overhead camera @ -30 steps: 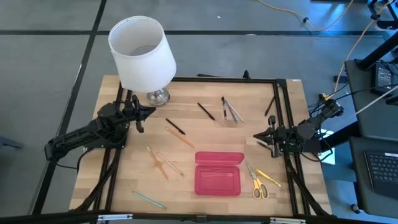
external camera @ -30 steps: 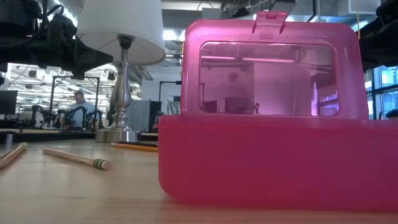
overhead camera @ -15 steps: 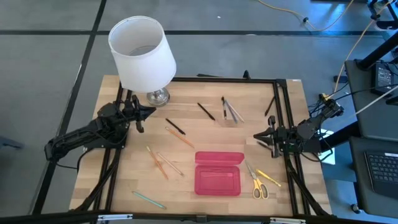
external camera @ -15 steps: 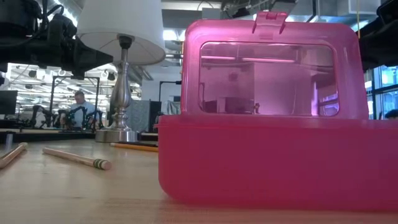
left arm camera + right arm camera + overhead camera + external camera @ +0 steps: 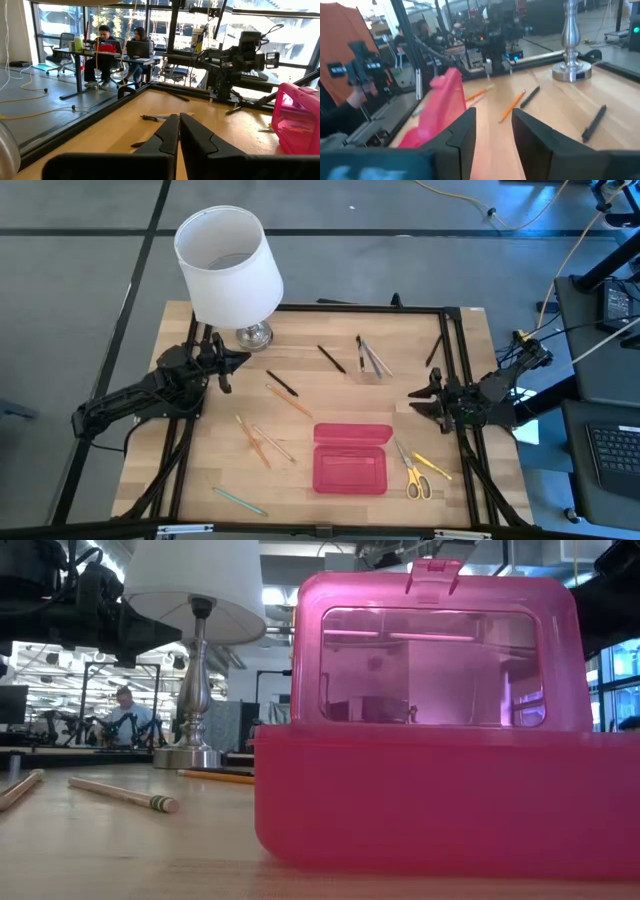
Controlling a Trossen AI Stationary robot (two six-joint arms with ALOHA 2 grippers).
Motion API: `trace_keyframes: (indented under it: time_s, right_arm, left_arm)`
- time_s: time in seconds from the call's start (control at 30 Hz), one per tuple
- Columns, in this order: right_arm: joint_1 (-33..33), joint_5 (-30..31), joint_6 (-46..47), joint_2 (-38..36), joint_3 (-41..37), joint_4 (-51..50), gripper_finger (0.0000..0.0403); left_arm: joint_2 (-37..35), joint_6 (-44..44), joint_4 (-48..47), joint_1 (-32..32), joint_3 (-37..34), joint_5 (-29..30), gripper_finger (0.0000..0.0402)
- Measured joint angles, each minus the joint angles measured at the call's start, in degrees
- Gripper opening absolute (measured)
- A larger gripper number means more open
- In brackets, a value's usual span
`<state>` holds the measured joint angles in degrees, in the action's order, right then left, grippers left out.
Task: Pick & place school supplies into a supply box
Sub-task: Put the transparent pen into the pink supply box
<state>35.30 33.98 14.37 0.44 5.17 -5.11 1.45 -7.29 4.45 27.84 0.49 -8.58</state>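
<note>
The pink supply box (image 5: 352, 460) stands near the table's front middle, its lid upright in the low view (image 5: 440, 670). School supplies lie loose on the wood: black pens (image 5: 332, 359) (image 5: 283, 384), grey pens (image 5: 373, 358), an orange pencil (image 5: 293, 402), wooden pencils (image 5: 262, 444), a teal pen (image 5: 240, 501) and yellow-handled scissors (image 5: 418, 475). My left gripper (image 5: 245, 361) hovers shut at the table's left, beside the lamp base. My right gripper (image 5: 417, 400) hovers at the right, its fingers apart (image 5: 492, 135), with nothing between them.
A white-shaded lamp (image 5: 228, 265) stands at the far left, its metal base (image 5: 254, 335) close to my left gripper. A black frame (image 5: 450, 340) rims the table. People sit at desks in the room beyond (image 5: 105, 40).
My right gripper has rolled about its own pointing line and its fingers have parted, staying in place at the table's right. Nothing on the table has moved.
</note>
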Motion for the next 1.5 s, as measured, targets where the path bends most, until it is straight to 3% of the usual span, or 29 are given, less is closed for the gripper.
trace_keyframes:
  time_s: [0.2,0.4,0.57,0.7,0.8,0.9,1.23,1.5]
  right_arm:
    - [0.0,3.4,-0.1,5.2,8.1,-8.3,0.0125]
    - [-0.9,5.4,16.2,18.5,21.4,-28.5,0.0125]
    - [-3.5,-0.7,32.7,31.4,31.4,-46.7,0.0125]
    - [-6.3,-9.3,42.7,40.7,34.1,-56.2,0.0125]
    - [-8.2,-16.8,44.5,46.2,33.6,-56.5,0.0125]
    - [-9.7,-20.4,47.1,51.4,32.9,-55.8,0.0125]
    - [-13.9,-23.8,45.4,64.1,32.9,-56.0,0.0125]
    - [-14.7,-25.1,39.6,68.5,32.9,-55.9,0.0125]
  left_arm:
    - [0.0,0.0,0.0,0.0,0.0,0.0,0.0012]
    - [0.0,0.0,0.0,0.0,0.0,0.0,0.0008]
    - [0.0,0.1,0.0,0.0,0.0,0.0,0.0010]
    - [0.0,0.0,0.0,0.0,0.0,0.0,0.0013]
    - [0.0,0.1,0.0,0.0,0.0,0.0,0.0012]
    - [0.0,0.1,0.0,0.0,0.0,0.0,0.0010]
    - [0.0,0.1,0.0,0.0,0.0,0.1,0.0010]
    - [0.0,0.0,0.1,0.0,0.0,0.1,0.0011]
